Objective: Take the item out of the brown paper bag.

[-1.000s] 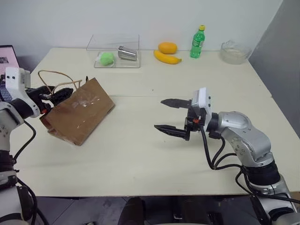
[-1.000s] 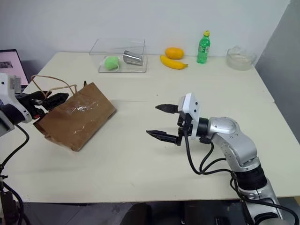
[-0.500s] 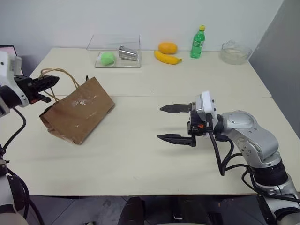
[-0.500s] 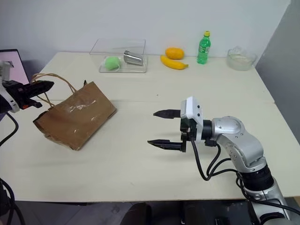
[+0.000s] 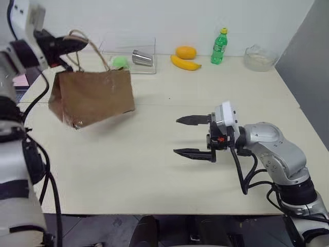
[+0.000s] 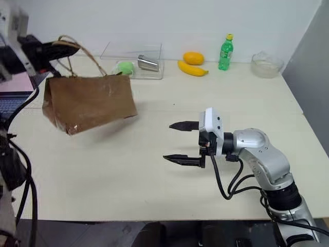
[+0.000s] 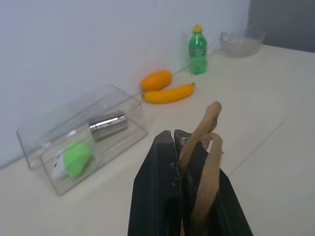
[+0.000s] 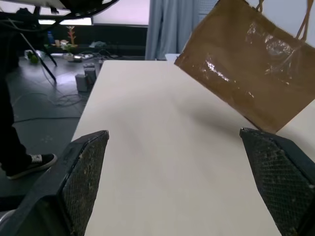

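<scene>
Brown paper bag [image 5: 92,98] is hanging clear of the bench [image 5: 154,175] from its cord handles, which my left end effector [image 5: 69,45] is pinching shut, while my right end effector [image 5: 191,136] is waiting open, and I am judging a steady hold best, the item being hidden inside.

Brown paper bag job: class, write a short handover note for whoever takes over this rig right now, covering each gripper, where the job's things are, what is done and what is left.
Left gripper: shut on the thin tan cord handles of the creased brown paper bag.
Right gripper: open, holding nothing, pointing toward the bag from mid-table.
Bag: hanging from the left gripper, tilted, over the cream table, seemingly clear of it.
Item: cannot be seen; presumably inside the bag.
Done: bag gripped by its handles and raised.
Left: get into the bag's mouth, probably with the right gripper, and take the item out.
</scene>
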Robot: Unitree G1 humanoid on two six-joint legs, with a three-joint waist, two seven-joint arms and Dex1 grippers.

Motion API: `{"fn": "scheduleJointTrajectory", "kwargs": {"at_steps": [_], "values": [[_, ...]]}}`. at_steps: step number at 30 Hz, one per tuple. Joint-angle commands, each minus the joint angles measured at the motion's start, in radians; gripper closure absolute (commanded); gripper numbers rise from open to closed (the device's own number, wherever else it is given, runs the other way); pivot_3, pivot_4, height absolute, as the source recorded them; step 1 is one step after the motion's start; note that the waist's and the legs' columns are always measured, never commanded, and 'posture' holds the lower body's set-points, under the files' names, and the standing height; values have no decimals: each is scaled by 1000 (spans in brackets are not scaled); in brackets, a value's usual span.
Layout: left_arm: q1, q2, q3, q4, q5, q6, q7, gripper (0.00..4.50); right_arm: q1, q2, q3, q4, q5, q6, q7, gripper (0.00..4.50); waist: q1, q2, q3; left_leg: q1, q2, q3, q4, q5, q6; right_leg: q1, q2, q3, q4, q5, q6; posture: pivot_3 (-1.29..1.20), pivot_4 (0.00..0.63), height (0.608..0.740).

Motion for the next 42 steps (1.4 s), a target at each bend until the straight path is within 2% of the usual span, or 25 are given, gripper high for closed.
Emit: {"fn": "scheduleJointTrajectory", "kwargs": {"at_steps": [1,7,20,32,42], "values": [[-112,-51,-18,79,42,-90,-36,4476,35,-24,-55,-76,29,26,-44,0,-3,0,0,0,0,1,0,0,0,0,0,0,0,0,0,0,150,740],[-240,-189,-17,228,88,-160,-27,4476,123,-41,-143,-140,27,47,-163,0,-5,-2,1,-1,0,2,0,0,0,-1,0,0,0,0,0,0,150,740],[-299,-389,40,344,91,-173,64,4476,264,-42,-285,-279,41,76,-372,0,-8,-2,2,0,0,3,0,0,0,-2,1,1,2,0,0,0,150,740],[-333,-431,68,368,116,-181,145,4476,285,-50,-288,-306,44,84,-408,0,-8,-2,2,0,-2,3,0,0,0,-1,1,1,3,0,0,0,150,740],[-343,-459,62,382,173,-197,295,4476,290,-48,-277,-291,33,70,-397,0,-7,-2,2,0,-2,4,1,0,0,-1,1,2,3,0,0,0,150,740]]}}
